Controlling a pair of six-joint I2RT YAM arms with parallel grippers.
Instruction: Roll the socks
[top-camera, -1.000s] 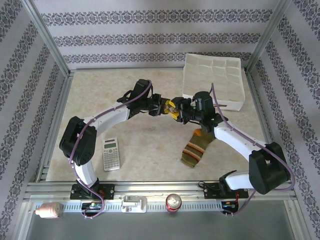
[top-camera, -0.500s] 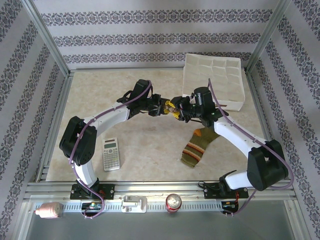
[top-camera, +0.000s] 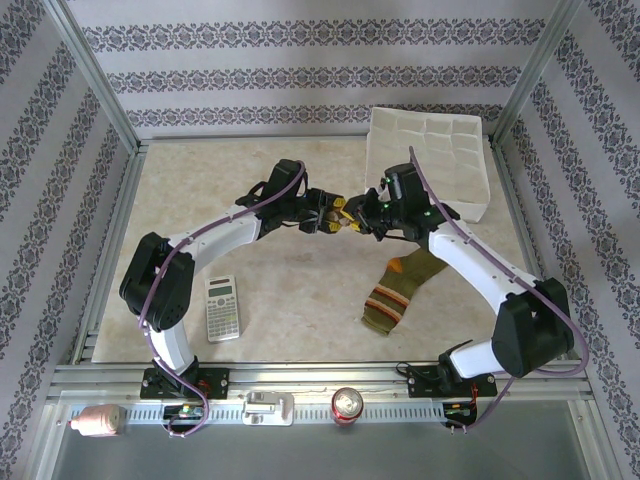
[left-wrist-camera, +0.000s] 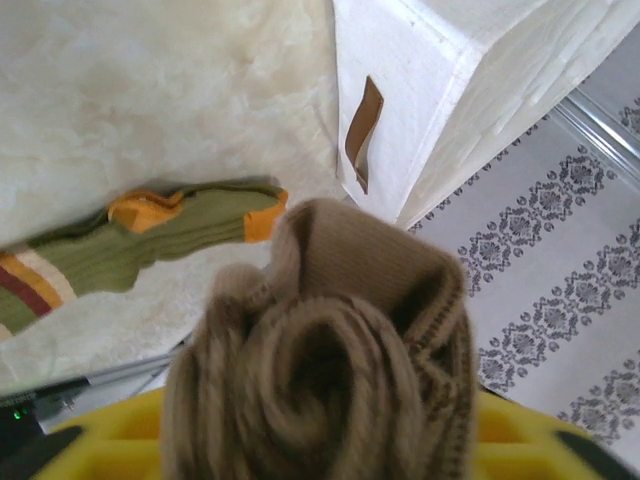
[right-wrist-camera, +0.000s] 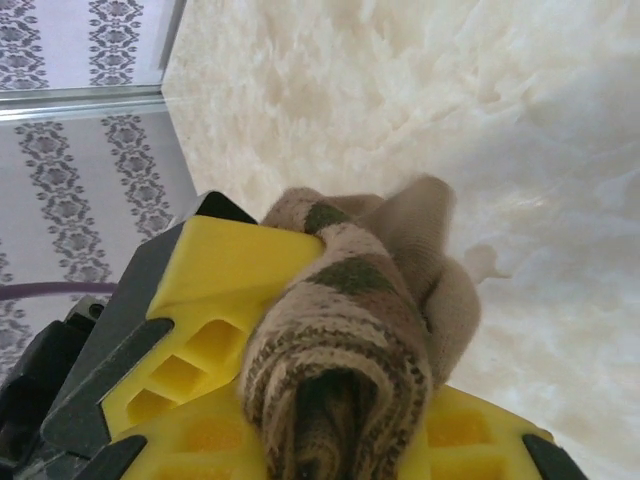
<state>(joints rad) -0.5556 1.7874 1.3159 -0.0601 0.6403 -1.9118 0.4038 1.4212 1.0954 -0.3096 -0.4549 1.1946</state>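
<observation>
Above table (top-camera: 200, 200), right claw grips argyle sock (left-wrist-camera: 320, 360) (rolled).

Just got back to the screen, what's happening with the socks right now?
The left gripper and right gripper meet nose to nose, the left opening, the right clamped on the brown argyle sock, which is wound into a tight roll between them. The green striped sock lies flat, unrolled, on the table nearer the right arm. The calculator sits by the left arm.
</observation>
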